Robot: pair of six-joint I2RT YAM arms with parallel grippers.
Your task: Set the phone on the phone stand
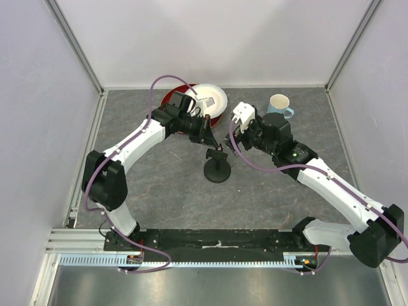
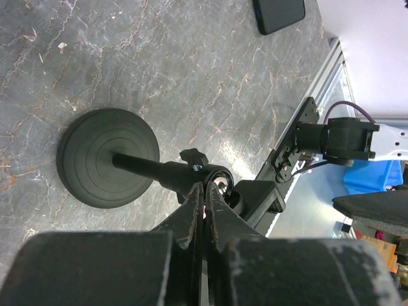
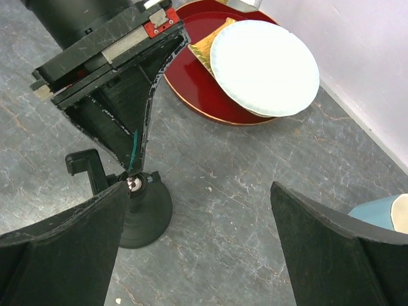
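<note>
My left pincer (image 2: 205, 190) is closed. Its two fingers lie almost flat together, with only a thin slit between them. The tips sit against the clamp head of the phone stand (image 2: 105, 156), right at the joint and its small knob. I cannot tell whether they actually pinch any part of it. My right pincer (image 3: 199, 204) is wide open and holds nothing, its fingers spread to either side of the bare table (image 3: 229, 191).

Stand: it is upright on its round disc base on the grey table, near the middle of the top view. My left pincer reaches its head from 11 o'clock. My right pincer hovers at 1 o'clock of it, not touching.

Phone: the phone (image 2: 278, 13) lies flat on the table, well apart from the stand. In the left wrist view it is at 1 o'clock of the disc base, near the metal rail (image 2: 325, 83) at the table's edge. I cannot find it in the top view.

Other items, top view: a red tray (image 1: 169, 102) lies at 11 o'clock of the stand. A white plate (image 1: 213, 99) rests on it at 12 o'clock. A blue mug (image 1: 280, 104) stands between 1 and 2 o'clock, beyond my right pincer.
</note>
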